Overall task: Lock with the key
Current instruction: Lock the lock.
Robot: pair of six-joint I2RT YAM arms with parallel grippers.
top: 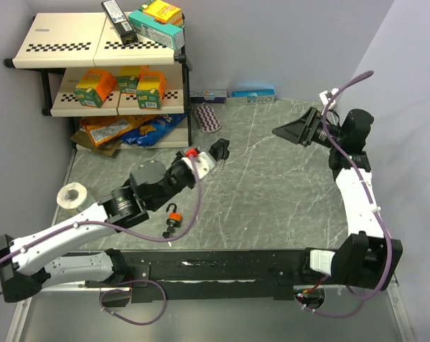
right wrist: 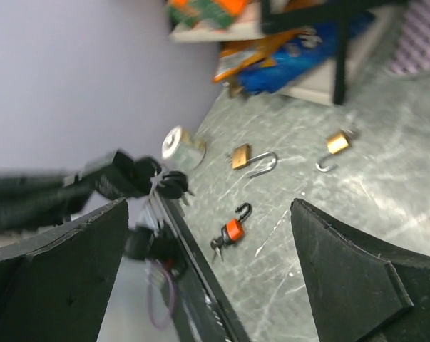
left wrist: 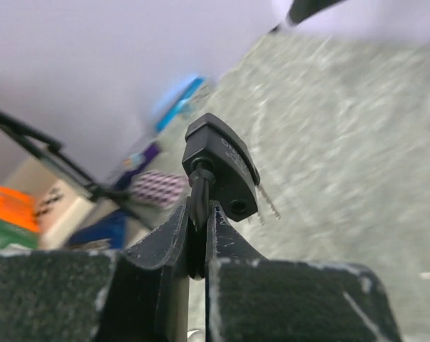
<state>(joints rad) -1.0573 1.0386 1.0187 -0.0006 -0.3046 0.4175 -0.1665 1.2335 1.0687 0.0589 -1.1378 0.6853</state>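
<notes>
Black plastic is all the left gripper [top: 216, 151] has hold of. Its fingers are pressed together on the edge of the key [left wrist: 224, 167] head, over the middle of the tabletop [top: 286, 206], with the metal blades sticking out to one side. That looks a thin bite to me, and I'd guess the key could swivel or slip out the moment its tip meets resistance in a keyhole.

The orange padlock [top: 174, 211] lies loose by the near edge, left of centre. Its shackle seems swung open, and a small bunch of keys lies at its end. Nothing pins it down, so a push from the key would likely just shove it along the surface.

The right gripper [top: 287, 132] is spread wide and holds nothing. It sits up toward the far right corner, well apart from the lock, and can't steady anything from there.

A brass padlock [right wrist: 241, 155] and a second brass padlock [right wrist: 336, 141] lie open between the orange one and the shelf rack [top: 58, 39]. I can't tell which lock this key fits. Trying the wrong one could jam the blade.
</notes>
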